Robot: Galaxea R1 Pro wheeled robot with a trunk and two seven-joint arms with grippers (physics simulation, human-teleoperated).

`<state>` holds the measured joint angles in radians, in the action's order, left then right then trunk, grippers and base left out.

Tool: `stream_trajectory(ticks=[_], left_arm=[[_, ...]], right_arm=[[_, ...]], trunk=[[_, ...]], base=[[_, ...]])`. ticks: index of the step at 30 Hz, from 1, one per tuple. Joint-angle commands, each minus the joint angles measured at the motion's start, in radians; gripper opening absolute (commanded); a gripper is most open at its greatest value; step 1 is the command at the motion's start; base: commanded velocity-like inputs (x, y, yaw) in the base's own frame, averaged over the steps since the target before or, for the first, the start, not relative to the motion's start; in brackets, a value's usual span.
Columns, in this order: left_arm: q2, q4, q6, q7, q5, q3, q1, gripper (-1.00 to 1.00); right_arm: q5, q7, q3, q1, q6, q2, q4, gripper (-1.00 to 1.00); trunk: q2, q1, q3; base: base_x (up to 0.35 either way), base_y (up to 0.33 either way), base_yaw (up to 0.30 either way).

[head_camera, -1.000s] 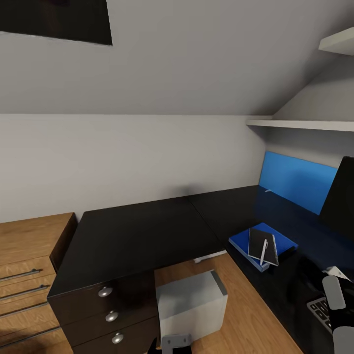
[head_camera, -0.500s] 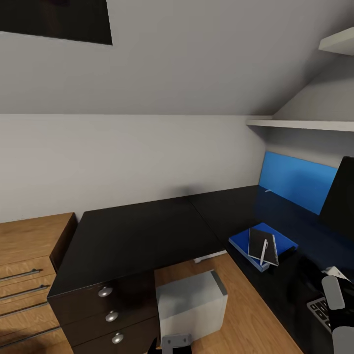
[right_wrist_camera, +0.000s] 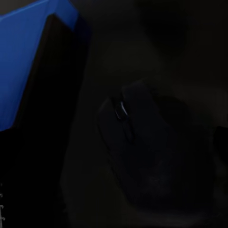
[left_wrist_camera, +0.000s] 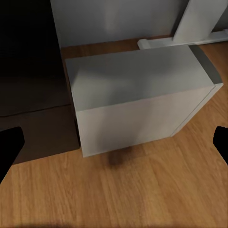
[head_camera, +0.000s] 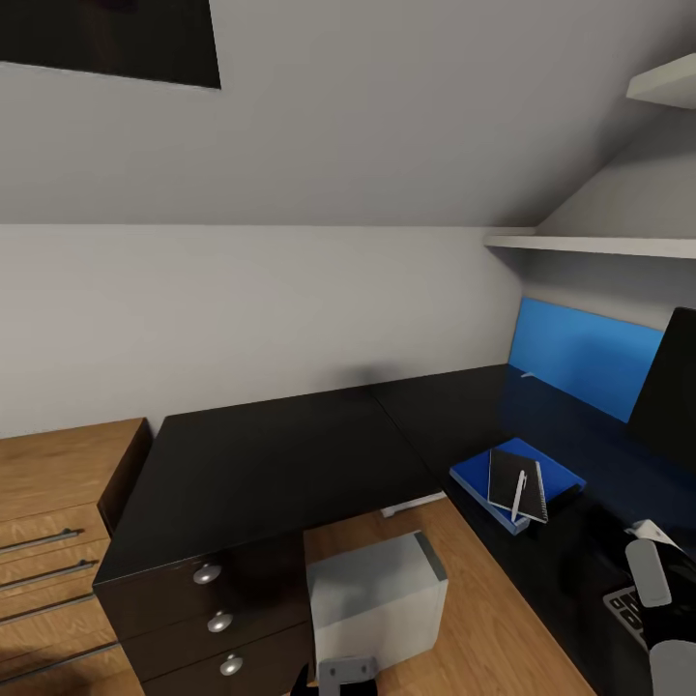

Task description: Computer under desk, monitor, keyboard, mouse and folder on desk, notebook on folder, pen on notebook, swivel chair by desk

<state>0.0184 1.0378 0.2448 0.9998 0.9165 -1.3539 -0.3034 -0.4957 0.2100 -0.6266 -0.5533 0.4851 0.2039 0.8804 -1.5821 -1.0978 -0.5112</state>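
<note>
On the black desk (head_camera: 280,464) lies the blue folder (head_camera: 483,476), with the dark notebook (head_camera: 505,478) on it and the white pen (head_camera: 518,495) on the notebook. The monitor (head_camera: 674,391) stands at the far right, a corner of the keyboard (head_camera: 626,611) below it. In the right wrist view the dark mouse (right_wrist_camera: 137,147) rests on the desktop beside the folder (right_wrist_camera: 26,61), and my right gripper (right_wrist_camera: 114,142) hangs open over it. My left gripper (left_wrist_camera: 114,145) is open above the floor, facing the grey computer (left_wrist_camera: 137,99) beside the desk drawers (head_camera: 217,623). The swivel chair is out of view.
An oak dresser (head_camera: 53,512) stands left of the desk. A blue wall panel (head_camera: 585,358) backs the desk's right wing, with white shelves (head_camera: 590,245) above it. The sloped wall hangs low over the desk. Oak floor (head_camera: 503,628) lies open between the computer and the right wing.
My right arm has shifted slightly to the left and up in the head view. Everything else stays as it was.
</note>
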Motion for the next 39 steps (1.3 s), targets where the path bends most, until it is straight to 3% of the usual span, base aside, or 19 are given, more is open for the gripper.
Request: stream_trajectory(ticks=[1, 16, 24, 31, 39], left_arm=[[0.0, 0.001, 0.007, 0.003, 0.007, -0.004, -0.002, 1.0], [-0.001, 0.001, 0.007, 0.002, 0.004, -0.006, -0.002, 1.0], [-0.001, 0.001, 0.007, 0.002, 0.004, -0.007, -0.002, 1.0], [-0.001, 0.001, 0.007, 0.001, 0.006, -0.007, -0.002, 1.0], [-0.001, -0.001, 0.004, 0.001, 0.01, -0.006, -0.002, 1.0]], right_arm=[[-0.011, 0.008, 0.003, 0.0, 0.004, 0.0, 0.002, 1.0], [-0.011, 0.008, 0.004, 0.0, 0.003, 0.001, 0.003, 1.0], [-0.011, 0.007, 0.004, 0.0, 0.0, 0.001, 0.007, 1.0], [-0.011, 0.006, 0.005, 0.0, -0.05, 0.0, 0.017, 1.0], [-0.013, -0.012, 0.01, 0.001, -0.06, -0.015, 0.102, 1.0]], trunk=[[-0.001, 0.0, -0.001], [-0.001, 0.0, -0.001], [0.055, 0.031, 0.024], [0.104, 0.058, 0.046], [0.16, 0.088, 0.071]], base=[[0.0, 0.0, 0.0], [0.0, 0.0, 0.0], [0.0, 0.0, 0.0], [0.0, 0.0, 0.0], [0.0, 0.0, 0.0]])
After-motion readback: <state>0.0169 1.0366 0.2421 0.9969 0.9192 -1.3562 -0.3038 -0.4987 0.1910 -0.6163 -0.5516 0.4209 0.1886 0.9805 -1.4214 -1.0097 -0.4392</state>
